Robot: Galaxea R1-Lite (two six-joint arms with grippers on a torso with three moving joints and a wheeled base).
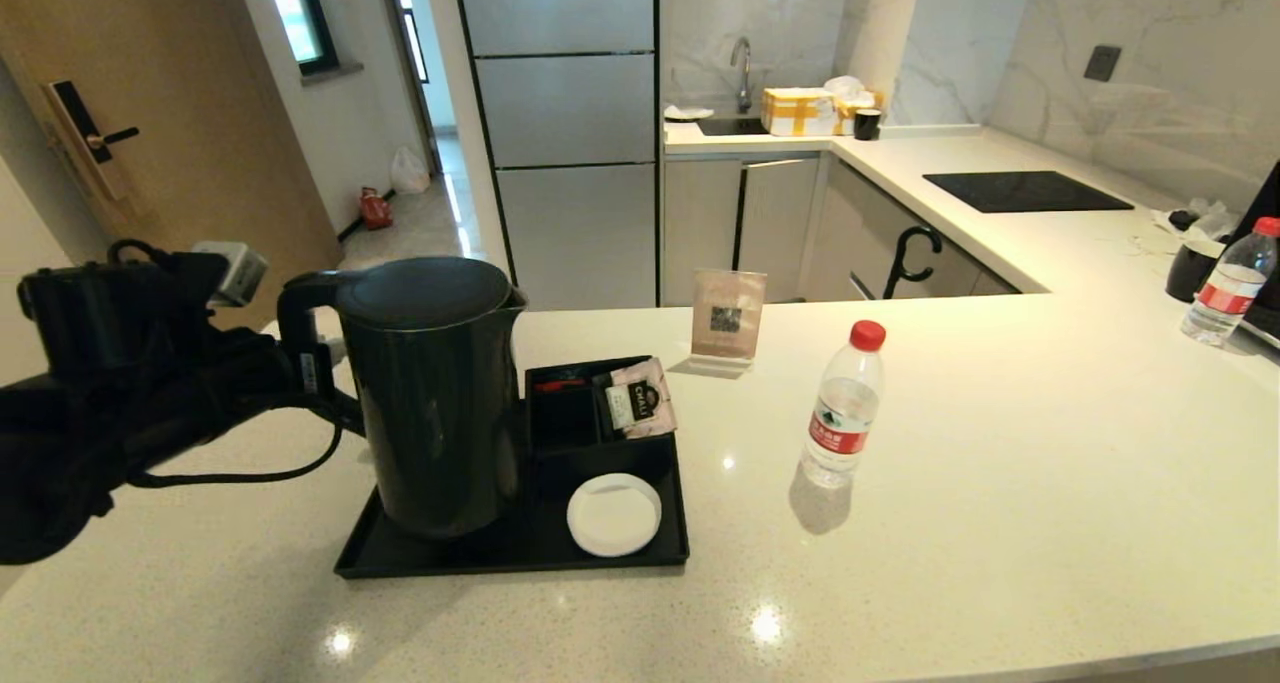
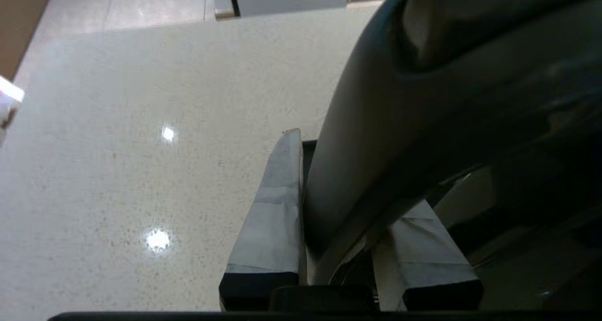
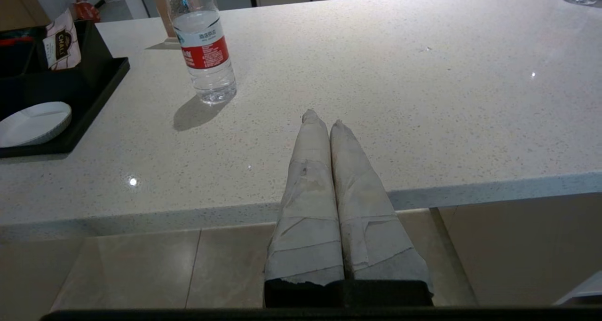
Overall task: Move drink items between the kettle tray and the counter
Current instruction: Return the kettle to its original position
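The tall black kettle (image 1: 435,403) is held just above the left end of the black kettle tray (image 1: 510,565), hiding the round base. My left gripper (image 1: 305,368) is shut on the kettle's loop handle (image 2: 367,161), with one taped finger (image 2: 277,203) on each side. The water bottle (image 1: 843,413) with its red cap stands upright on the counter (image 1: 1000,503), right of the tray; it also shows in the right wrist view as the bottle (image 3: 204,43). My right gripper (image 3: 322,120) is shut and empty over the counter's front edge, apart from the bottle.
On the tray sit a white coaster (image 1: 613,513) and a compartment box (image 1: 565,418) holding a pale sachet (image 1: 640,400). A card stand (image 1: 727,318) is behind the tray. At the far right are a second bottle (image 1: 1228,283), a black mug (image 1: 1190,268) and the cooktop (image 1: 1025,191).
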